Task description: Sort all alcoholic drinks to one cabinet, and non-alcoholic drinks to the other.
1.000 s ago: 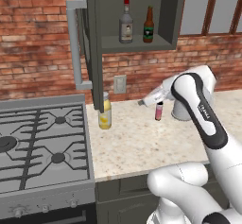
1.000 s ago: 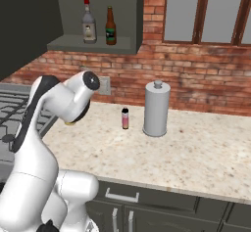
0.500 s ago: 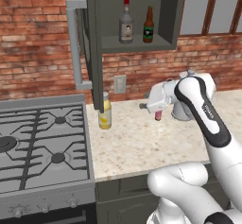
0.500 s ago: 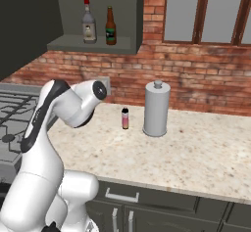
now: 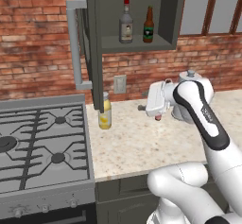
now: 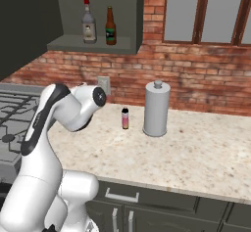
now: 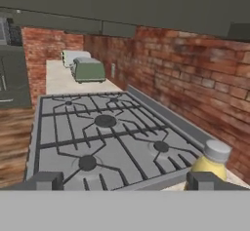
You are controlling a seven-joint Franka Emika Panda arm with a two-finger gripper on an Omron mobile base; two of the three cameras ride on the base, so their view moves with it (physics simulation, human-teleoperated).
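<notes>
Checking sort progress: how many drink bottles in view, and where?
4. Grey red-capped bottle and brown beer bottle on the open cabinet's shelf; yellow bottle on the counter below the cabinet door; pink bottle beside the grey canister.

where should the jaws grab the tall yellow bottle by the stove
Probably around the mid-body of the tall yellow bottle with a white cap, coming in level from the window side, where the open gripper already points. It stands upright with the open cabinet door just above, so a top-down approach looks blocked.

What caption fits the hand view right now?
Open claw looks across the stove with the yellow bottle beside its right tip.
</notes>
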